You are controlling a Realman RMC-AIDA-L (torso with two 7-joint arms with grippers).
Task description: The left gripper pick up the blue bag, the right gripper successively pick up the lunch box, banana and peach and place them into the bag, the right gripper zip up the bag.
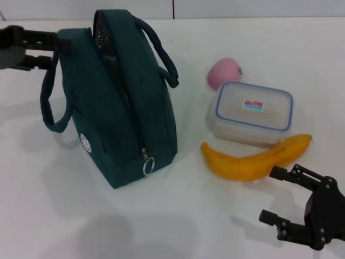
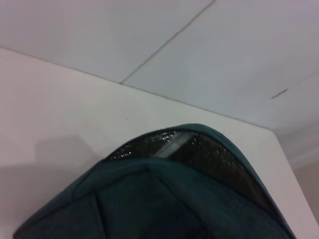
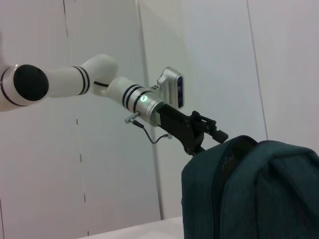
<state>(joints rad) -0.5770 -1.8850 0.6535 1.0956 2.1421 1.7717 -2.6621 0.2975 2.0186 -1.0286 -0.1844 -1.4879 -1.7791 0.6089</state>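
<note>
The blue bag (image 1: 124,108) stands on the white table, its top unzipped and silver lining showing; the left wrist view looks down into the bag (image 2: 174,199). My left gripper (image 1: 62,47) is at the bag's upper left corner, open at the fabric edge; in the right wrist view the left gripper (image 3: 202,147) meets the top of the bag (image 3: 259,189). To the bag's right lie the peach (image 1: 223,71), the lunch box (image 1: 253,110) and the banana (image 1: 253,159), one in front of the other. My right gripper (image 1: 268,194) hovers open just in front of the banana.
One loop handle (image 1: 51,108) hangs down the bag's left side and the other (image 1: 161,54) arches over its right. The zipper's ring pull (image 1: 149,165) dangles at the bag's near lower end. A grey panelled wall (image 3: 99,174) rises behind the table.
</note>
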